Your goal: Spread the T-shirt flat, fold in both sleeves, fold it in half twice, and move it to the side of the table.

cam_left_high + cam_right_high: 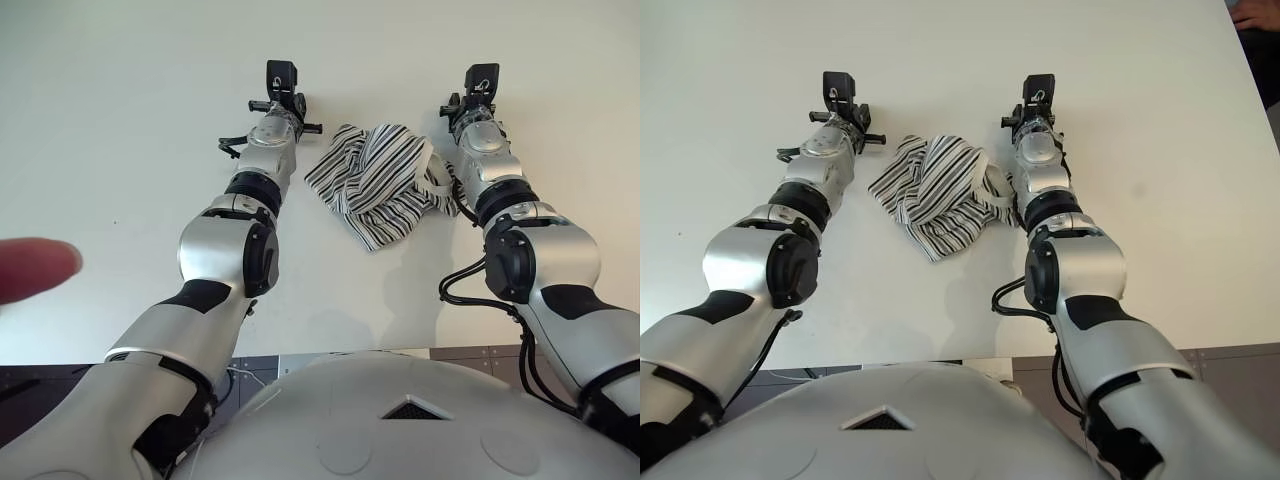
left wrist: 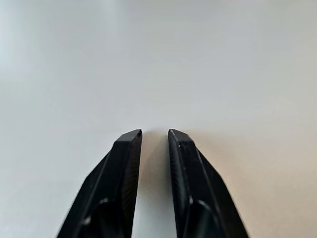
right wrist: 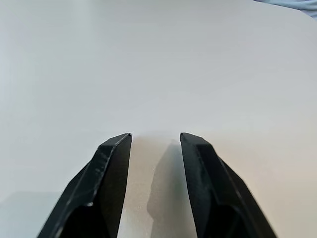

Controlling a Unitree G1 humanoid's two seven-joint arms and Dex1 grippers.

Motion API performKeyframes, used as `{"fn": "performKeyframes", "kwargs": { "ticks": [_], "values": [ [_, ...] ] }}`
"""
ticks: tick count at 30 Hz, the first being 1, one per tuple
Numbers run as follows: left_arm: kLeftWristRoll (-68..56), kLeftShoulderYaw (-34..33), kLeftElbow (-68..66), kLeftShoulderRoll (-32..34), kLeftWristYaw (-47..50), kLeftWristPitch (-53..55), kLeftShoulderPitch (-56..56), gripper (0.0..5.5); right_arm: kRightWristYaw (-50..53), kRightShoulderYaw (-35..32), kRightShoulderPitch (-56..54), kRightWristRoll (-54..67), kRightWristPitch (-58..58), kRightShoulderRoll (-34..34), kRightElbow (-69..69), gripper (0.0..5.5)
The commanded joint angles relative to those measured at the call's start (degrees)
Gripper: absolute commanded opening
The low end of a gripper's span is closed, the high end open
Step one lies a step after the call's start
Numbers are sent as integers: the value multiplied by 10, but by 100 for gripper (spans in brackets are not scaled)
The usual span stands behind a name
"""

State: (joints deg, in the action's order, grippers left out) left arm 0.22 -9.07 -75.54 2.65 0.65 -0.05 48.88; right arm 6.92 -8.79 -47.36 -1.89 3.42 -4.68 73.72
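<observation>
The T-shirt (image 1: 380, 180) is black-and-white striped and lies crumpled in a heap on the white table (image 1: 120, 120), between my two forearms. My left gripper (image 1: 283, 75) rests on the table to the left of the heap and a little beyond it. Its fingers (image 2: 126, 163) stand slightly apart over bare tabletop, holding nothing. My right gripper (image 1: 483, 78) sits to the right of the heap, also past it. It is open with a wider gap between its fingers (image 3: 111, 168) and nothing in it. The right forearm touches the shirt's edge.
Bare white tabletop stretches all around the heap, with wide room to the left and far side. The table's near edge (image 1: 330, 352) runs just in front of my torso. A blurred fingertip (image 1: 35, 268) shows at the left edge, close to the camera.
</observation>
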Motion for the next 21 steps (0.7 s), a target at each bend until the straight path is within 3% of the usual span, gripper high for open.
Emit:
{"fn": "performKeyframes", "kwargs": {
  "ticks": [1,21],
  "values": [
    [-14,-19,-4,4,11,10,-21,97,-12,-20,17,24,-5,13,6,179],
    [5,-8,-5,8,28,-10,-19,97,24,11,29,-8,-9,-12,10,179]
  ]
}}
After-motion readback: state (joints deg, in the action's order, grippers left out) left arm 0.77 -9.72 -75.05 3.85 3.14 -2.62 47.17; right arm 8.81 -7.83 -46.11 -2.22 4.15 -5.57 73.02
